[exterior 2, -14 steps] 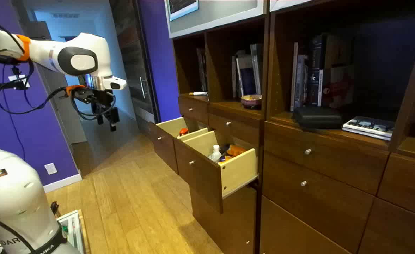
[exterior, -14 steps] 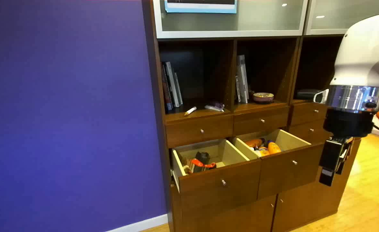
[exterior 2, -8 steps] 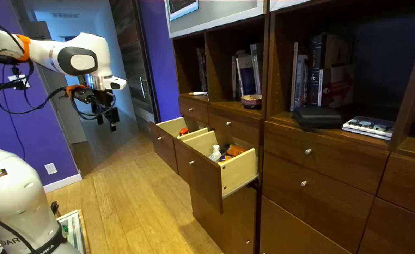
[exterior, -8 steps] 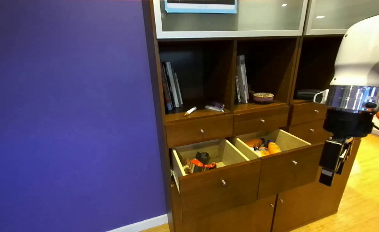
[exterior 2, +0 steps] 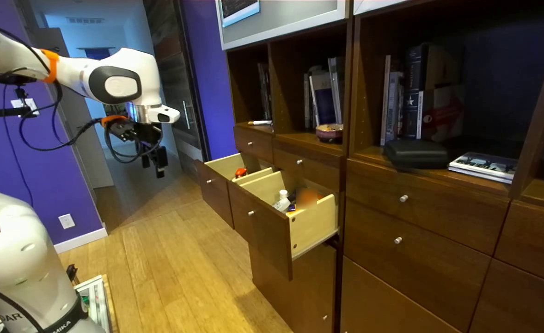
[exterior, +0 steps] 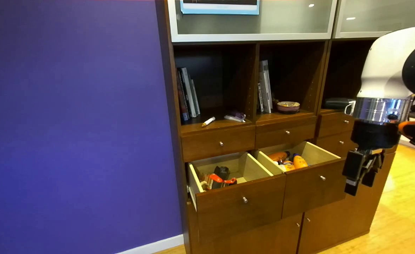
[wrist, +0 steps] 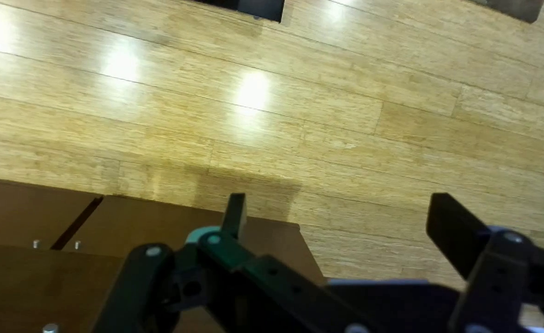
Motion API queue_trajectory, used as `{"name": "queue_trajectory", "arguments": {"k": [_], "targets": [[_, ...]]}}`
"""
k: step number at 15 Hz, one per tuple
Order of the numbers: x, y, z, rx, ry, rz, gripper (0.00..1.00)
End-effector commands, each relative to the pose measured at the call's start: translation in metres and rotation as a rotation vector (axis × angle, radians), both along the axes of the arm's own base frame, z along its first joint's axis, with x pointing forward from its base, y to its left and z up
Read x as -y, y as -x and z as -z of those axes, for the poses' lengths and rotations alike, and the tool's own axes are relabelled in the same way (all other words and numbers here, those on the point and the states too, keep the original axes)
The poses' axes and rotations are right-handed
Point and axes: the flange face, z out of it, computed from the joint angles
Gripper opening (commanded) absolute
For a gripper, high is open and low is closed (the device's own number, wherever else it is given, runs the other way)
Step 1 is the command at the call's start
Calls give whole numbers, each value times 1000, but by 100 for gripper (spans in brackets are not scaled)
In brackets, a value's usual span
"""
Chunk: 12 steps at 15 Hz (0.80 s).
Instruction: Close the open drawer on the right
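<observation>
drawer [exterior: 311, 192] pulled out, gripper [wrist: 339, 203] spread wide

in an exterior view the drawer sits right of centre in the lower half of the frame, orange bottles [exterior: 299, 162] inside; a twin drawer [exterior: 233, 211], also out, is just beside it on the left. in the wrist view the gripper's jaws stand far apart across the lower half, holding nothing.

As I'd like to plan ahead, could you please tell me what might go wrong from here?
The black two-fingered tool stands open, so one side might meet the right-hand brown wooden drawer first and push it unevenly. The matching brown wooden drawer directly beside it is also open and could get bumped. The orange bottle with a blue cap inside the right-hand brown wooden drawer might shift or tip under a hard push.
</observation>
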Motion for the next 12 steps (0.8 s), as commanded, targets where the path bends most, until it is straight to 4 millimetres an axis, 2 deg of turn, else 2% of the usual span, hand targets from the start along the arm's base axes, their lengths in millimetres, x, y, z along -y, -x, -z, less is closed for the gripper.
{"name": "queue_trajectory", "arguments": {"k": [1, 6, 12], "targets": [[31, -29, 30, 21, 54, 88, 100], [75, -61, 76, 73, 113, 169, 100], [127, -87, 118, 144, 155, 274, 100]]}}
